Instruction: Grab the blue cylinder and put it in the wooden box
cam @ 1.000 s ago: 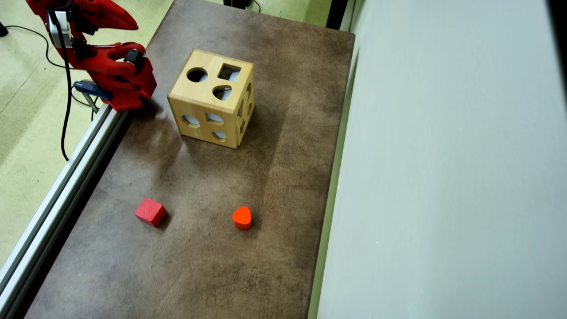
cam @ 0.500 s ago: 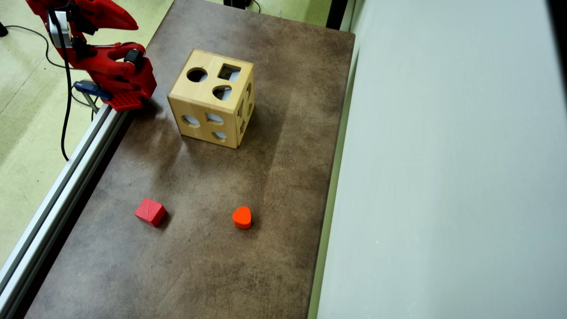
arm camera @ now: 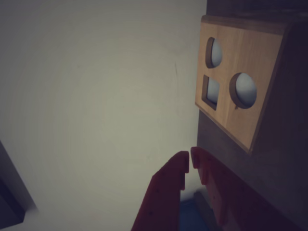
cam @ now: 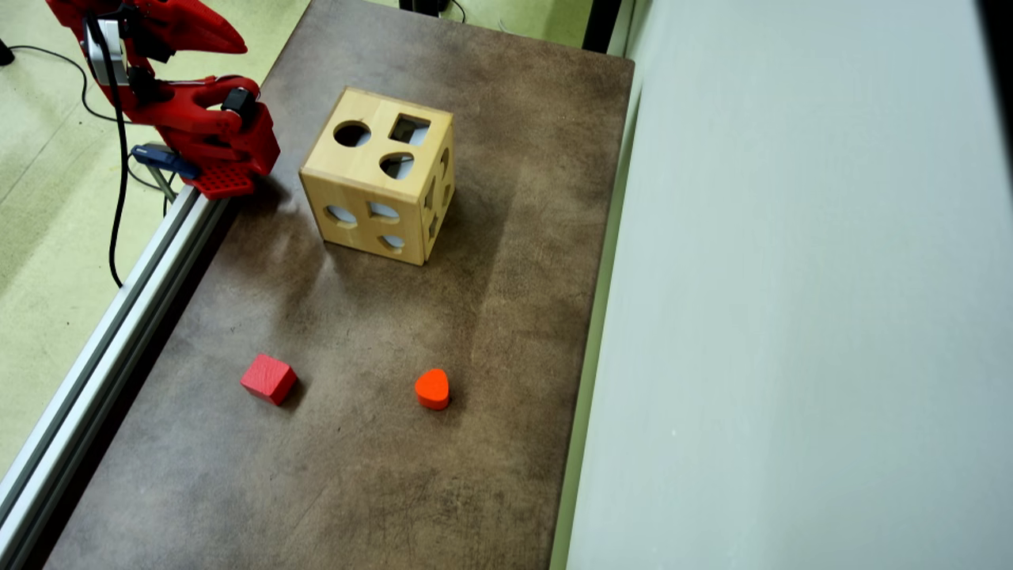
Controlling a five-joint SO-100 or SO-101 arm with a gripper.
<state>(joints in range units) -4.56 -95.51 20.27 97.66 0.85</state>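
Arm (cam: 182,119) cut off top-left.

no readable text (any view), no labels

We find the wrist view dim, soft and vignetted, perhaps underexposed, while the overhead view is bright, sharp, with soft shadows.
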